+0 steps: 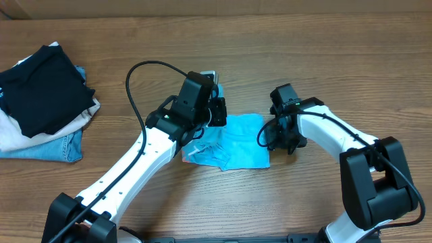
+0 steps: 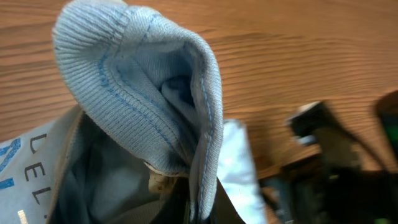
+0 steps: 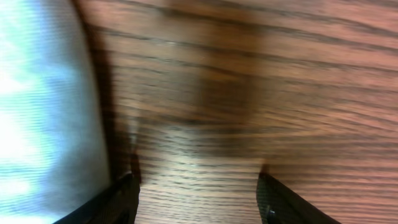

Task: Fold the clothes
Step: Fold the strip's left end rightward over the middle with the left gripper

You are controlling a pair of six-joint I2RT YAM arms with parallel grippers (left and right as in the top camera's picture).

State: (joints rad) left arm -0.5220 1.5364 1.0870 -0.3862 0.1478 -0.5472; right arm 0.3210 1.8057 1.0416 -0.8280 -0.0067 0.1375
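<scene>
**Overhead.** Wooden table (image 1: 304,54), brown, grained.
- Light sky-blue cotton T-shirt (image 1: 239,145): at table centre, bunched into a soft, creased heap, with its long axis running left to right in this view.
- Left gripper (image 1: 217,111): over the heap's far left corner and on the cloth.
- Right gripper (image 1: 270,137): just beside the heap's right edge.
- Each arm is at one end of the long axis. The left is the nearer, since it is already in contact.
- Black folded garment (image 1: 40,91) and folded blue denim jeans (image 1: 57,145): stacked at the table's left edge, well apart from the shirt.

**Left wrist.**
- Ribbed collar (image 2: 143,93): knitted, with darker blue stitching, standing up as a loop close to the lens.
- The collar narrows to a pinch at the bottom of the frame, so the left gripper is judged clamped on it.
- Dark lettering shows on the flat cloth at lower left.

**Right wrist.**
- Right gripper (image 3: 199,193): fingers (image 3: 121,199) spread wide, with only bare wood between them and nothing held.
- The T-shirt (image 3: 43,112) appears as a blurred pale mass to the left of the left finger. It is near the finger, but whether they touch cannot be told.
- Judgement: to take the free end, the right gripper must move sideways toward that cloth.
</scene>
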